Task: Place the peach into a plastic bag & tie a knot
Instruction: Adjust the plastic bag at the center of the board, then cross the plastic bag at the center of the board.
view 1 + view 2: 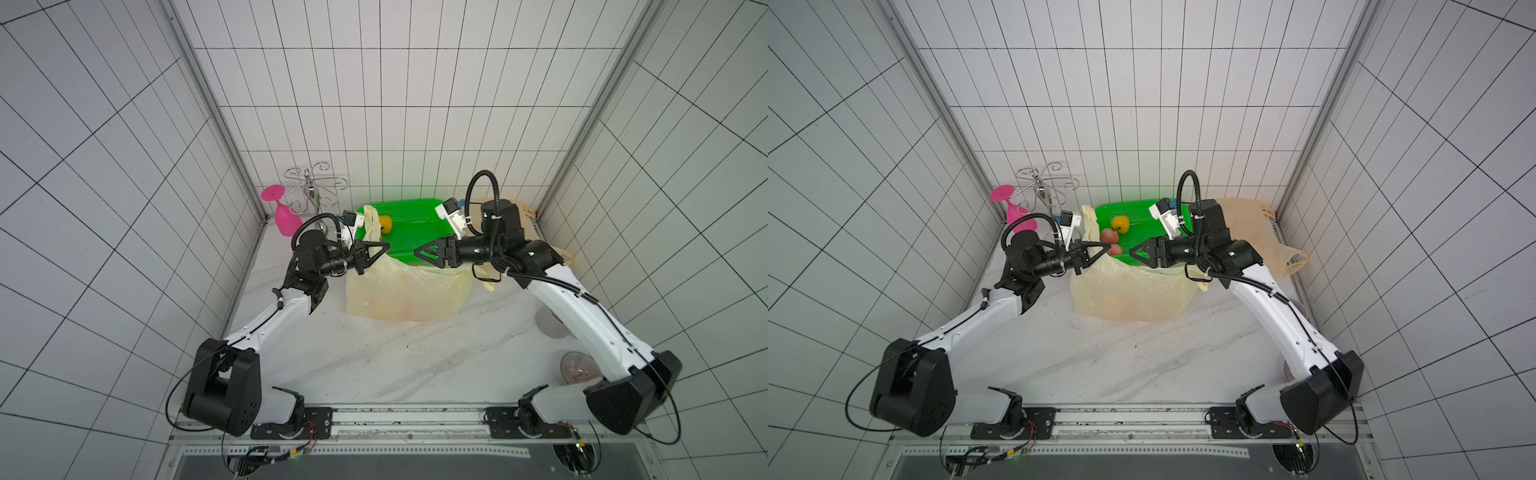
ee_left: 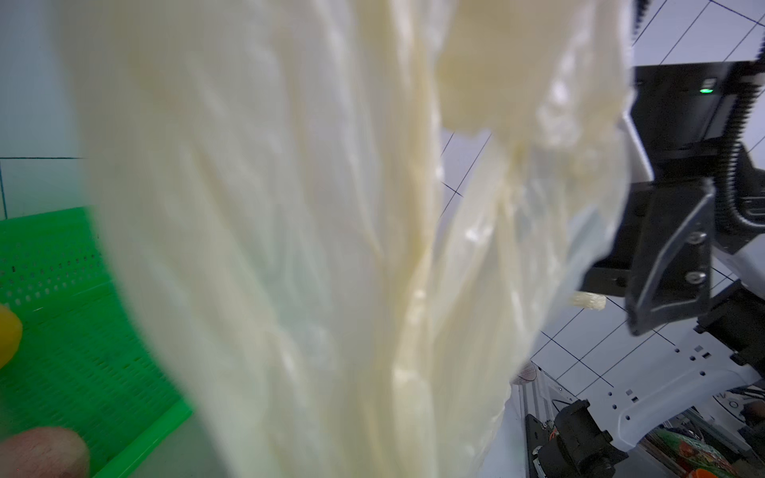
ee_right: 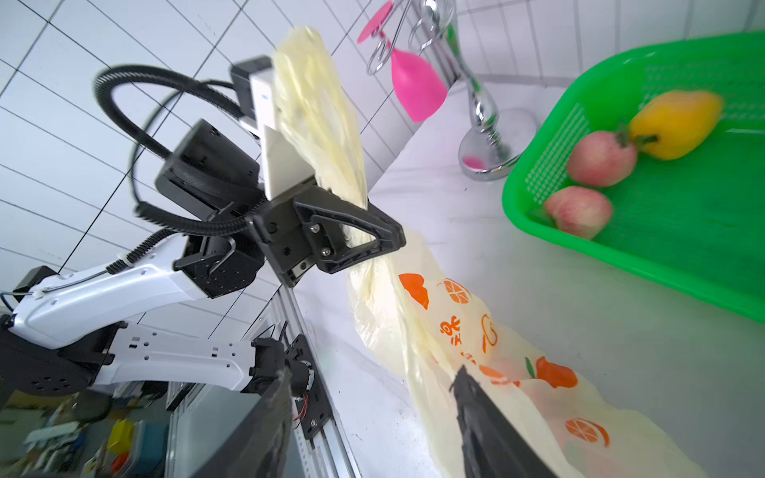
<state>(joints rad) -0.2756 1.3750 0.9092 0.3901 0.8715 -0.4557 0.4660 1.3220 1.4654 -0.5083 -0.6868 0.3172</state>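
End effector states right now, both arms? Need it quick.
Left end effector: closed, clamped on the plastic bag at its bunched top.
Right end effector: open, holding nothing.

Before me the bag (image 1: 407, 295) lies on the table (image 1: 374, 361), the basket (image 1: 415, 237) behind it, the rack (image 1: 309, 187) left of the basket.

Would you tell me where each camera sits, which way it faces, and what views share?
Top views: above the base, looking down; left arm, right arm, left gripper, right gripper.
Left wrist: on left arm, against the plastic bag; right gripper beyond.
Right wrist: on right arm, facing left gripper shut on the bag; own fingertips.
Shared: bag, green basket.
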